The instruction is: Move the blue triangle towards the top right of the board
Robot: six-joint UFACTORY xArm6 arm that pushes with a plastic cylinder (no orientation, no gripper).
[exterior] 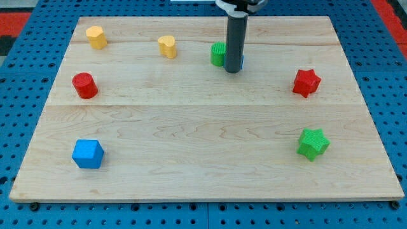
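Observation:
My tip (233, 71) rests on the wooden board (203, 127) near the view's top centre. The dark rod hides most of the blue triangle; only a thin blue sliver (241, 62) shows at the rod's right edge, so its shape cannot be made out. The tip sits just in front of that block, towards the view's bottom, and appears to touch it. A green round block (217, 54) stands right against the rod's left side.
A yellow block (96, 37) sits at the top left and a yellow heart (168, 46) right of it. A red cylinder (84, 85) is at the left, a blue cube (88, 153) at the bottom left, a red star (306, 83) at the right, and a green star (313, 142) at the lower right.

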